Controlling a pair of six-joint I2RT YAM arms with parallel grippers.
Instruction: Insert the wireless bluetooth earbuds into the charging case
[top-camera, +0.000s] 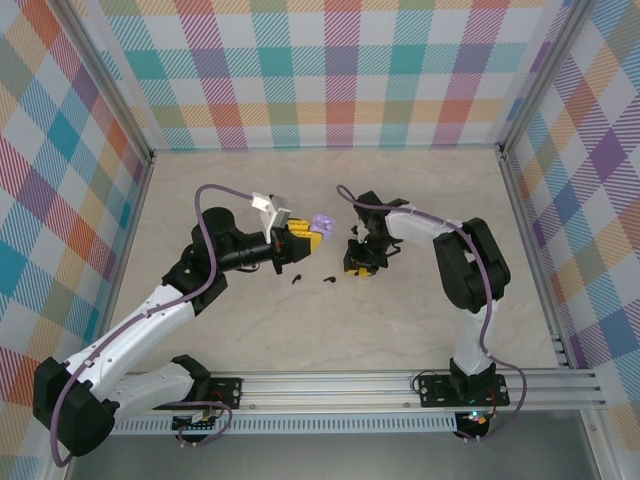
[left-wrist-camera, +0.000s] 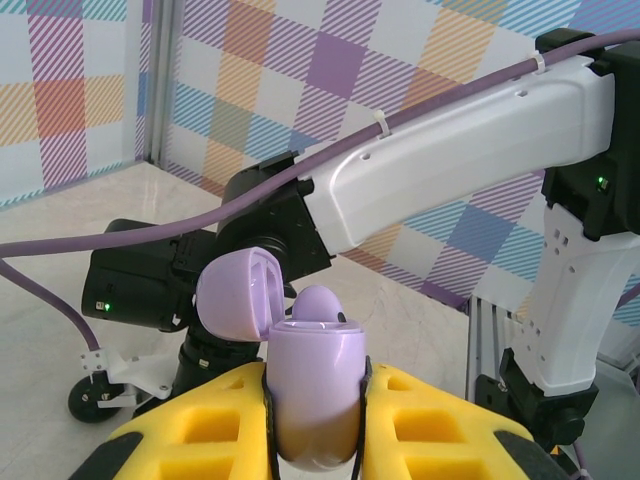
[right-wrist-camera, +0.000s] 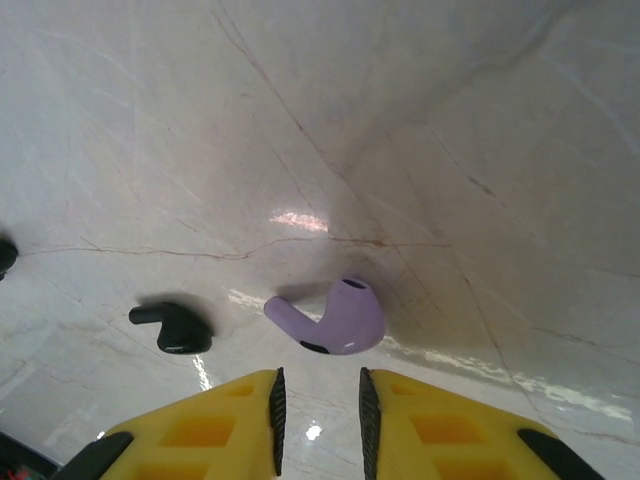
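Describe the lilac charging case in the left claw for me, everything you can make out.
The lilac charging case is a smooth, glossy, rounded shell that looks like plastic. It is held upright, pinched on both sides by the left claw. Its hinged lid is flipped open to the left in the left wrist view, showing a hollow inner face. A lilac earbud pokes its rounded top out of the opening. Nothing else appears to touch the case, and its underside is hidden between the fingers.

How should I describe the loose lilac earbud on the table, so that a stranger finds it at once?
On the pale marble table, look just beyond the right gripper. The lilac earbud lies straight ahead of it, apart from the black earbud at its side. It alone there is pale purple.
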